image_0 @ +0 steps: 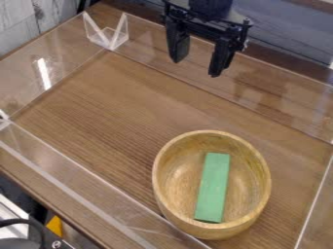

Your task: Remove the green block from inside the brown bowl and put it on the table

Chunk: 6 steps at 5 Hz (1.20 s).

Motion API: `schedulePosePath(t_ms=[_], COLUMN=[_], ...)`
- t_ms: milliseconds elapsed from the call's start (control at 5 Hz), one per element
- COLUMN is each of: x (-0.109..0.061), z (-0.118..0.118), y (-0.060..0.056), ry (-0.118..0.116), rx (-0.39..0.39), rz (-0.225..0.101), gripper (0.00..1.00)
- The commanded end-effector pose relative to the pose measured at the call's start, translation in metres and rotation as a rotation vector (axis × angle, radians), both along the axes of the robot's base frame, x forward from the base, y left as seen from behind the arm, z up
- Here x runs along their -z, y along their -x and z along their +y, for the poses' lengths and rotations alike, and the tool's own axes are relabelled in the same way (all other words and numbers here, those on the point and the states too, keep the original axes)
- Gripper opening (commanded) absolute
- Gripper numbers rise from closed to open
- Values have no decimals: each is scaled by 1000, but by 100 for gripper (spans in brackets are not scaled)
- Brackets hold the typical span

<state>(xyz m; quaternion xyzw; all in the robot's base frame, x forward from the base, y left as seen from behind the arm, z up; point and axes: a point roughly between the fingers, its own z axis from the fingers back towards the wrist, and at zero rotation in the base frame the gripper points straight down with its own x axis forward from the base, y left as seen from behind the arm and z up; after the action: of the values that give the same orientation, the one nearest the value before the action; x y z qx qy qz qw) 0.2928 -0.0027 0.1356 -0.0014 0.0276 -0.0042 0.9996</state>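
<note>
Wood-grain table walled in clear acrylic, one brown bowl at five o'clock, one green block inside, gripper at twelve o'clock, jaws spread, empty

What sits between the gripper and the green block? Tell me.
In the camera view, only bare table and the far rim of the brown bowl lie between the open gripper and the green block.

light: bright, even | glare: white streaks on acrylic walls | shadows: soft | focus: slightly soft, low resolution
</note>
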Motion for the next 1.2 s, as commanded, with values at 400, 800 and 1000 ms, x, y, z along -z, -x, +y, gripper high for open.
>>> schedulePosePath(t_ms=[400,800,1000], x=[27,30,42], z=[-65,-97,-89], y=[63,85,82], ry=[92,117,123], rx=[28,-104,-133], rz=[100,73,58], gripper=[100,100,100])
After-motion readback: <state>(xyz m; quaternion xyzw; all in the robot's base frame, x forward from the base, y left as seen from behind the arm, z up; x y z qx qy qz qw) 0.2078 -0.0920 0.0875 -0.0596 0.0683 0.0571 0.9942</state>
